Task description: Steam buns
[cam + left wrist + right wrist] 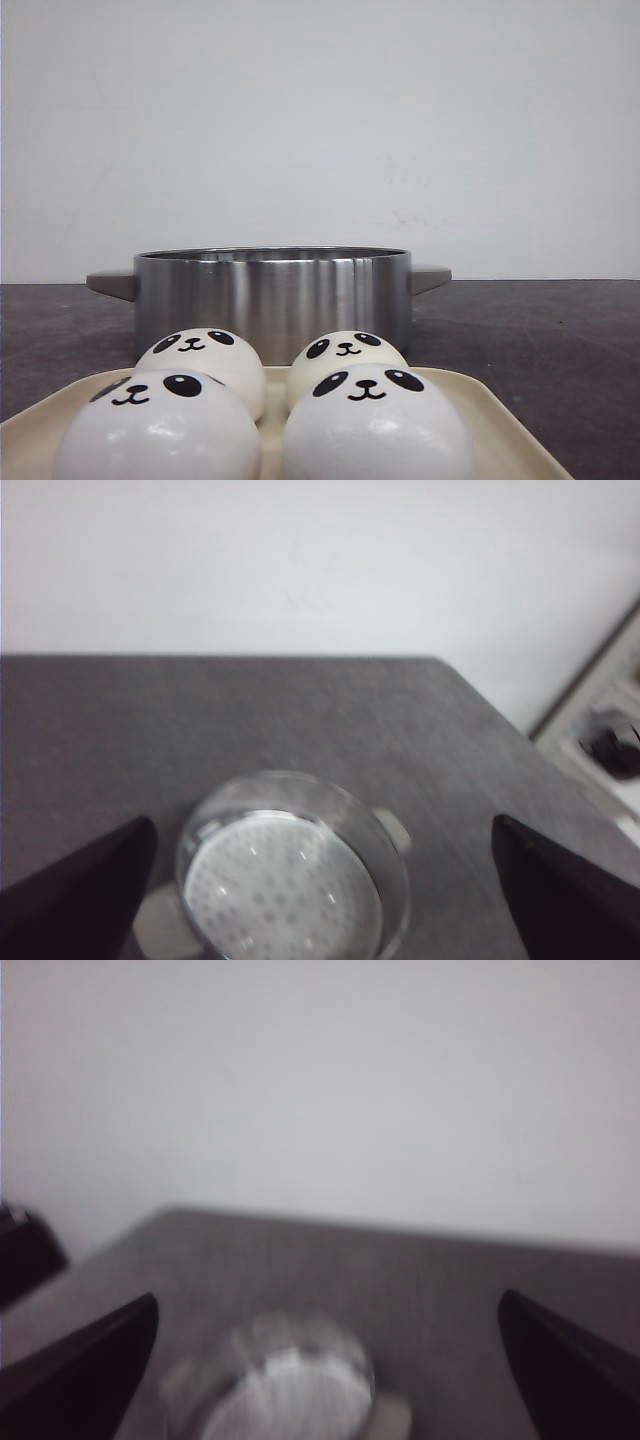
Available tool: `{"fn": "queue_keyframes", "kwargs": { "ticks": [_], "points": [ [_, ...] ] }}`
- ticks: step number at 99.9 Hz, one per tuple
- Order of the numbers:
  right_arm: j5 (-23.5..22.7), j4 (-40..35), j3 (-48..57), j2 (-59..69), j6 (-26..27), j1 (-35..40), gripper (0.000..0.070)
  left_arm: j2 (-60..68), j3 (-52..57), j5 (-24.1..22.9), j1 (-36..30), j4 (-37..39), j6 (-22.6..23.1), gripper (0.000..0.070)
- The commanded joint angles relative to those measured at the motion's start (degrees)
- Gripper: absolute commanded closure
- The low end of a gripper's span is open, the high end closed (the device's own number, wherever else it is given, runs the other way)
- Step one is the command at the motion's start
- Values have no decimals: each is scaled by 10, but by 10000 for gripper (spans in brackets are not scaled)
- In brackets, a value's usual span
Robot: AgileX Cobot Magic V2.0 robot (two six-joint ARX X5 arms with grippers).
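Four panda-faced buns [355, 420] sitting two by two on a cream tray [505, 430], just in front of a steel pot [272, 295] on the dark table [560, 350]. Left gripper [320, 880] and right gripper [325, 1360] both spread wide above the pot, empty.

A steel pot [272, 298] stands behind a cream tray [500, 425] on the dark table [560, 340].

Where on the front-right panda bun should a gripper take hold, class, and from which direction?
Grip the front-right bun across its widest part, low on the dome, coming from above. Its glossy rounded top probably offers no purchase, and neighbouring buns and the tray crowd its sides.
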Motion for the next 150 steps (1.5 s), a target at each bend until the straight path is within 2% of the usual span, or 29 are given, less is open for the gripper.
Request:
{"fn": "queue_keyframes", "kwargs": {
  "ticks": [1,13,28,36,45,54,62,69,73,83,93,107,132,150],
  "points": [
    [16,-29,3,25,-36,25,0,-3,-12,-7,-36,1,31,0],
    [49,-63,-20,75,-29,103,0,-13,-70,-10,-95,11,31,0],
    [153,-108,-60,128,-11,252,0,-20,-127,-53,-136,19,24,0],
    [200,-96,-81,153,58,349,0,-23,-137,-69,-145,21,22,0],
    [258,-75,-89,196,164,455,0,-23,-137,-73,-151,23,23,0],
    [293,-71,-89,247,239,514,0,-26,-137,-76,-151,25,31,0],
    [272,-72,-89,297,284,524,0,-28,-137,-75,-151,23,31,0],
    [227,-71,-89,349,301,526,0,-29,-137,-75,-152,21,31,0],
    [216,-70,-89,376,302,526,0,-33,-137,-75,-153,19,31,0],
    [233,-66,-89,435,301,523,0,-40,-137,-75,-154,19,29,0],
    [230,-45,-89,479,297,518,2,-45,-137,-75,-154,19,29,0],
    [233,-9,-89,516,293,516,107,-52,-137,-75,-154,15,29,0],
    [239,19,-89,558,280,494,132,-55,-137,-75,-154,0,29,0],
    [241,25,-89,585,280,475,208,-54,-137,-75,-154,0,29,0]
  ]
}}
